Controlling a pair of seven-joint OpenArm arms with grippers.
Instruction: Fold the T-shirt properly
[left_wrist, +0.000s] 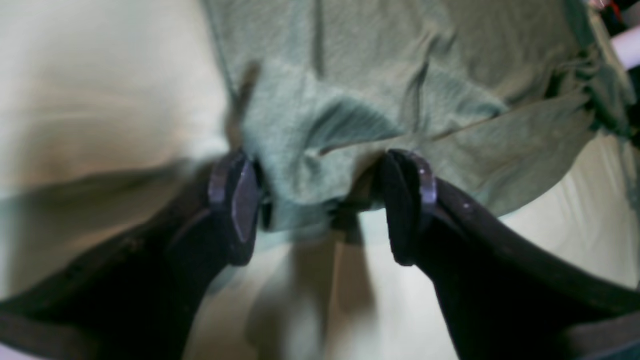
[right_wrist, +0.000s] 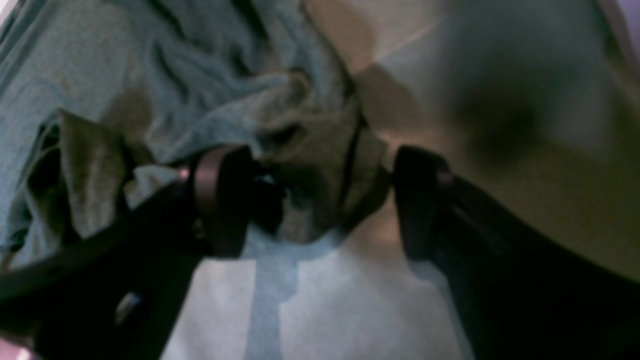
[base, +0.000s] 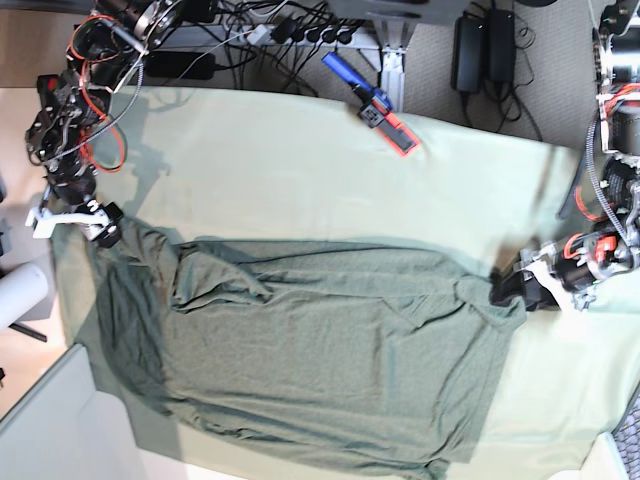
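Observation:
The dark grey-green T-shirt (base: 320, 345) lies spread wide across the pale mint table sheet (base: 300, 170), with wrinkles near its upper left. My left gripper (base: 508, 290) is at the shirt's right edge. In the left wrist view the left gripper (left_wrist: 320, 200) stands with jaws partly open and a bunched fold of the T-shirt (left_wrist: 300, 145) between them. My right gripper (base: 106, 226) is at the shirt's upper left corner. In the right wrist view the right gripper (right_wrist: 320, 200) also has its jaws apart around a crumpled bit of the T-shirt (right_wrist: 320, 150). Both wrist views are blurred.
A blue and red tool (base: 375, 100) lies at the table's back edge. Cables and power bricks (base: 480, 45) sit behind the table. A white roll (base: 20, 295) stands off the left edge. The shirt's lower hem reaches close to the table's front edge.

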